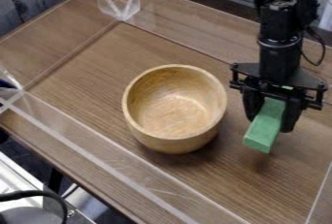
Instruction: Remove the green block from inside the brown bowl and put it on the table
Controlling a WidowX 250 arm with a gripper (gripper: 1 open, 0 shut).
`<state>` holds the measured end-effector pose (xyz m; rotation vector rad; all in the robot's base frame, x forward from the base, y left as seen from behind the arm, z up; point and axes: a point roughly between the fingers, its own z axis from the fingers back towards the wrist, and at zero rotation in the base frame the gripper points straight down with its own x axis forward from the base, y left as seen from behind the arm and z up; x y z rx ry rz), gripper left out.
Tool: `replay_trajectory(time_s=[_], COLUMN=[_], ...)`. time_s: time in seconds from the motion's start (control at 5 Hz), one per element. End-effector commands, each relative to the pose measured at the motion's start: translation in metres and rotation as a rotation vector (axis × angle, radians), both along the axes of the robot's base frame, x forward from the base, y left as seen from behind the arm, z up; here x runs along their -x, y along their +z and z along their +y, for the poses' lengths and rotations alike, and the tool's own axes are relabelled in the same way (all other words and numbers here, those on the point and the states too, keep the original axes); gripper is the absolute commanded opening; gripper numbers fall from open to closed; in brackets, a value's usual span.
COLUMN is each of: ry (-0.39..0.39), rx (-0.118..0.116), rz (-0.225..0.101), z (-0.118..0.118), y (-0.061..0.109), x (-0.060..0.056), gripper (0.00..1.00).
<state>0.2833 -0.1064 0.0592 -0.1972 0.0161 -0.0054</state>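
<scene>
The hand (pixel 274 114) is clamped on the green block (pixel 266 129), just right of the brown bowl (pixel 174 106). The block's low end is near the counter (pixel 91 58).

The wood-grain table (pixel 91 63), edged by clear plastic walls (pixel 123 3), carries 1 brown bowl (pixel 176 108).

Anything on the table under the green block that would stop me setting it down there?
Nothing visible. The tool holds the green block over bare table, right of the brown bowl in the picture and clear of its rim.
</scene>
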Motion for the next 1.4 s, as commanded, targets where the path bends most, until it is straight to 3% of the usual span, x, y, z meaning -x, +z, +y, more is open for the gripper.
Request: replay_trajectory(time_s=[0.0,0.6,0.8,1.2], ry=[0.001,0.011,0.013,0.013], rx=[0.007,-0.006,-0.012,-0.007], rz=[-0.039,-0.025,-0.021,-0.035], z=[-0.001,0.004,0.005,0.012], y=[0.009,0.001,0.002,0.018], x=[-0.006,-0.007,-0.007,-0.007], gripper=[0.00,0.00,1.00,1.00])
